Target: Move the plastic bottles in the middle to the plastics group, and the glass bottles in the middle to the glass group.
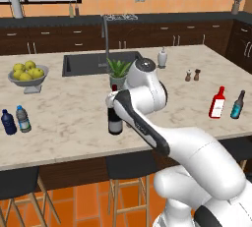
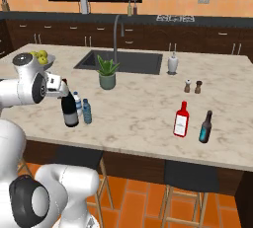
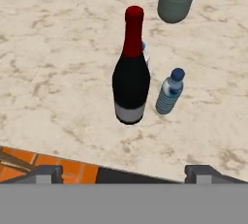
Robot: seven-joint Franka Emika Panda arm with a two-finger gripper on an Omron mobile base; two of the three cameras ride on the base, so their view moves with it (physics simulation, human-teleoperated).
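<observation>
Wine bottle (image 3: 131,80) upright on worktop (image 3: 63,72), dead ahead of tool (image 3: 124,172); teal water bottle (image 3: 169,92) just beside. Tool wide open, empty, short of bottle.

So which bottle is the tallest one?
The dark wine bottle with the red foil neck, in the middle of the counter. It towers over the small blue-capped water bottle beside it.

Marble counter (image 1: 74,113), wine bottle (image 3: 131,80), water bottles (image 3: 169,92), plant (image 2: 106,73)
</observation>
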